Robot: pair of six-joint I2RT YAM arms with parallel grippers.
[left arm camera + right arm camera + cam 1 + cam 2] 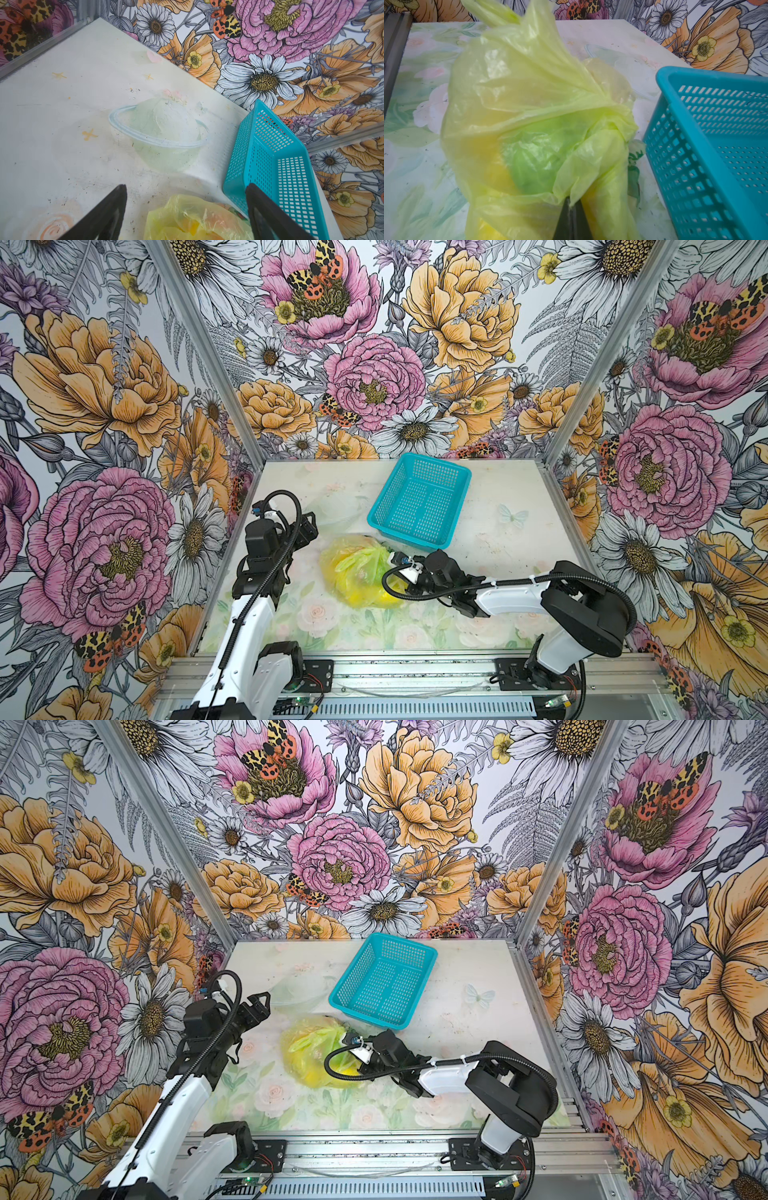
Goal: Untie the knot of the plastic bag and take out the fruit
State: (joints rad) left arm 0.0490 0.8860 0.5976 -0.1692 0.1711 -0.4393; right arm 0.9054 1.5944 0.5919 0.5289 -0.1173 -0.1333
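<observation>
As I judge it, the step in hand is to loosen the knot (620,126). It sits on the side of the plastic bag (357,570) that faces the teal perforated basket (419,502). The bag lies on the table (511,539) between the two arms, near the front corner of the basket, and it is not yet opened. To do this step well, I think the pull should go along the rolled handle strip (604,176) and away from the knot, slowly. The film is thin and may stretch or tear, and a quick sideways pull would only drag the light bag over the table. It would also help if the other arm holds the body of the bag, so that the knot gets tension from two sides. The right gripper (572,207) has its jaws pressed together on a fold of the yellow-green film, close to the rolled handle strip; nothing solid is between them. The left gripper (186,186) has its jaws wide apart. It holds nothing, touches nothing, and hangs over the table near the bag. The fruit (529,166) is inside the bag: a green piece shows through the film, and there is a yellow piece (492,230) beside it.
</observation>
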